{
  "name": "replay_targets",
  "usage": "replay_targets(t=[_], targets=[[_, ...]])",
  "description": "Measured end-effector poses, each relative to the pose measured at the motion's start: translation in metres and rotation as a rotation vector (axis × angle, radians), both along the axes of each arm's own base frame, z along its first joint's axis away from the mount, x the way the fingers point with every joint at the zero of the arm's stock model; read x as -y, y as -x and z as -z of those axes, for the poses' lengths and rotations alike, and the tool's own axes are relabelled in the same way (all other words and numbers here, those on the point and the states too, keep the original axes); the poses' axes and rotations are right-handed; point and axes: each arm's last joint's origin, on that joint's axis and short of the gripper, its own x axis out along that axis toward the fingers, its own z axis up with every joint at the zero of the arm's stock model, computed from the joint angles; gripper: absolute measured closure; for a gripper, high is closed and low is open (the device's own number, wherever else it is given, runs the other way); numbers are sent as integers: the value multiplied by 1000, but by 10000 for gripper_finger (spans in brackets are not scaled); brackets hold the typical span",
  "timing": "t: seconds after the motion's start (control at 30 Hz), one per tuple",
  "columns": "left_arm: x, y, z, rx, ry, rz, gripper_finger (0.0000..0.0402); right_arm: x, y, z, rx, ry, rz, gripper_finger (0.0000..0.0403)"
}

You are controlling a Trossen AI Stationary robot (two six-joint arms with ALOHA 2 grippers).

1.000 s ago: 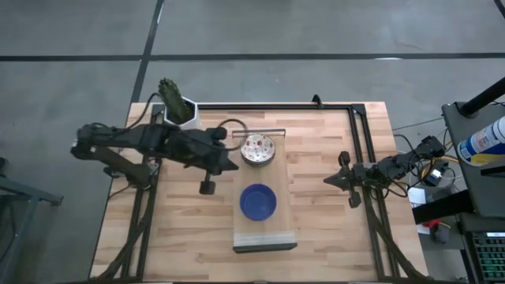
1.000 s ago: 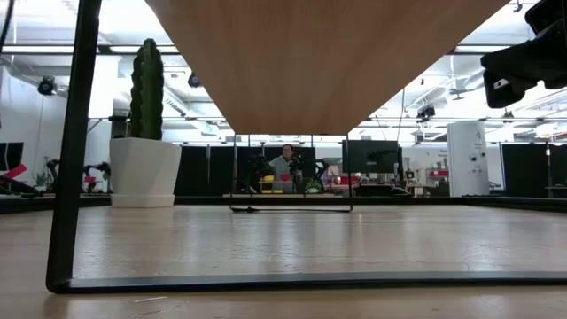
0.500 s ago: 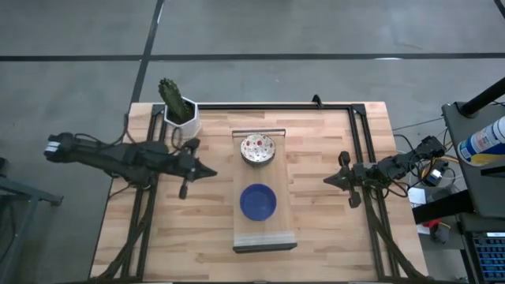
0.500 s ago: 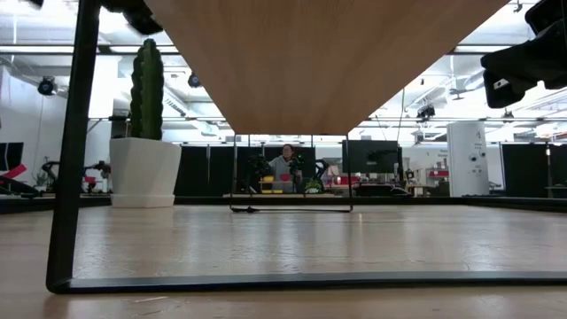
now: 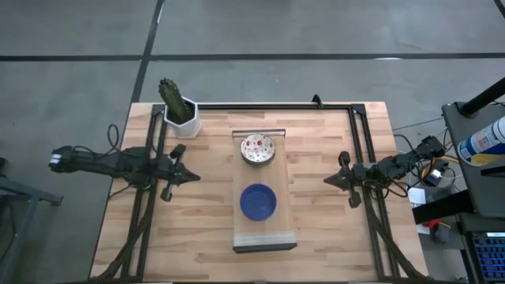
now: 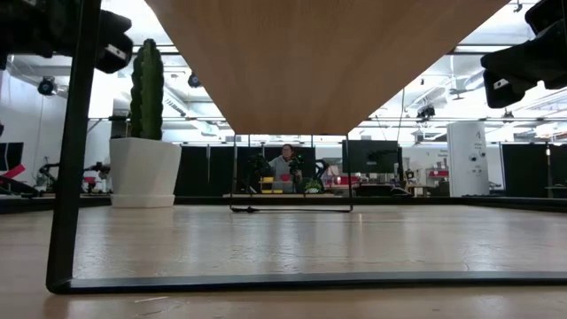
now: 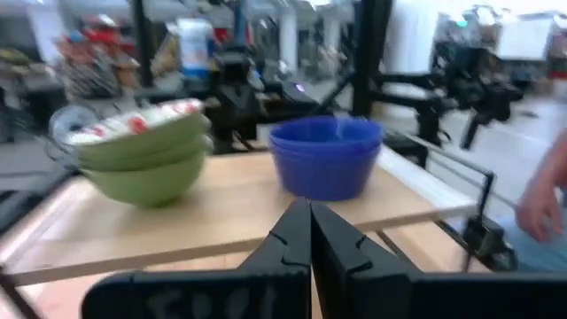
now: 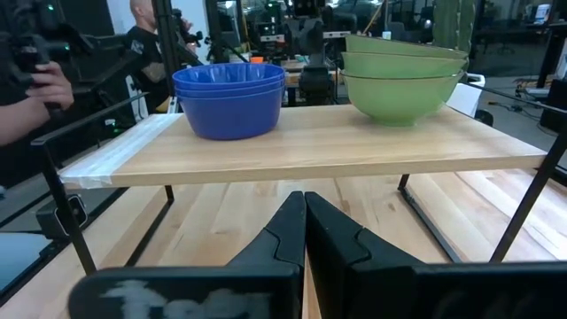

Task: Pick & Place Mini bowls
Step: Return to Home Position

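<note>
Two stacks of mini bowls stand by their bases on a raised wooden board point(image 5: 264, 229) in the middle of the table. The cobalt blue stack point(image 5: 258, 202) point(image 7: 326, 158) point(image 8: 229, 97) is on the near part. The cream-white speckled stack point(image 5: 258, 148), green on the outside point(image 7: 142, 152) point(image 8: 403, 75), is on the far part. My left gripper point(image 5: 189, 177) point(image 7: 310, 209) is shut, left of the board and apart from it. My right gripper point(image 5: 327, 181) point(image 8: 304, 198) is shut, right of the board, touching nothing.
A white pot with a green cactus point(image 5: 180, 110) point(image 6: 146, 168) stands at the table's far left corner. A black rail frame point(image 5: 276, 106) runs along the far edge and both sides. Black legs point(image 8: 159, 226) carry the board. People point(image 8: 40, 84) stand beyond the table.
My left gripper has drawn back from beside the speckled stack toward the table's left edge and a little toward the near edge, its arm folding back off the table. Both bowl stacks and my right arm have stayed where they were.
</note>
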Motion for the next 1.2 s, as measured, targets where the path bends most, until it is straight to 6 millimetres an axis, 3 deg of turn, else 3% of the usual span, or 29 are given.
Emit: replay_targets(t=[0.2, 0.73, 1.2], targets=[[-5, 9, 10, 58, 4, -135, 401, 0, 0, 0, 0, 0, 0, 394], [-5, 5, 67, -99, 22, -143, 402, 0, 0, 0, 0, 0, -1, 394], [-4, 4, 69, -144, 14, -136, 401, 0, 0, 0, -1, 0, -1, 394]])
